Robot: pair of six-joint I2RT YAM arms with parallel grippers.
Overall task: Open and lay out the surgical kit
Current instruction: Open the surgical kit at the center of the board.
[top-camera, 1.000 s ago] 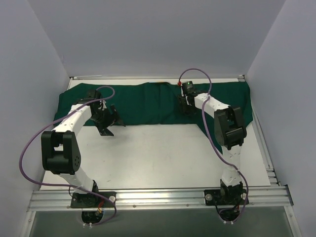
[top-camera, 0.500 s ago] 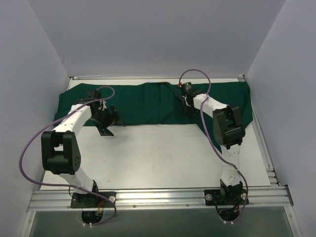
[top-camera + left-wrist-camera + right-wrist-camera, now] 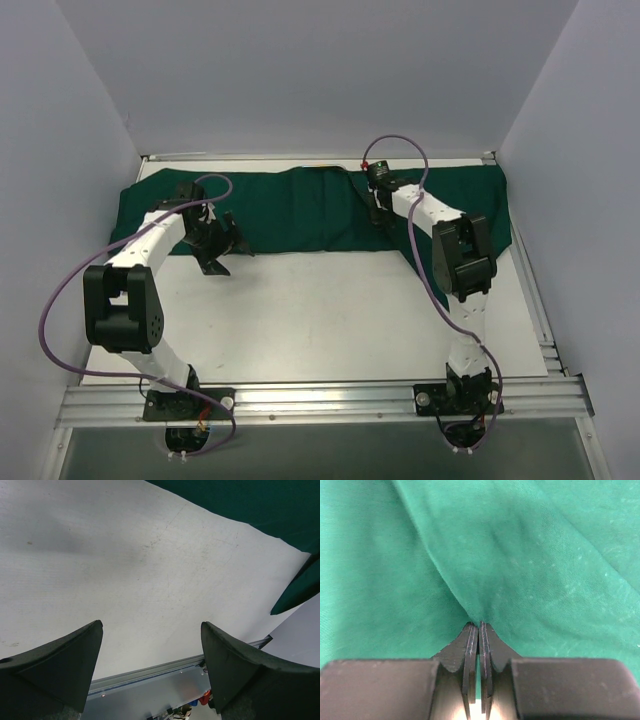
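The surgical kit shows as a dark green cloth drape [image 3: 300, 208] lying folded in a long band across the back of the white table. My right gripper [image 3: 374, 214] is pressed down on its middle right part. In the right wrist view the gripper [image 3: 478, 625] is shut on a pinched ridge of the drape [image 3: 530, 555], which rises to a crease between the fingertips. My left gripper [image 3: 222, 250] hangs open just off the drape's front edge at the left. In the left wrist view it [image 3: 150, 626] holds nothing over bare table, with the drape [image 3: 260, 505] at the upper right.
The white table top [image 3: 320, 310] stretches from the drape to a metal rail [image 3: 320, 400] at the near edge. Grey walls close in on the left, back and right. A purple cable loops off each arm.
My right gripper has closed on a fold of the drape and its wrist has edged slightly toward the back. The left arm has not moved.
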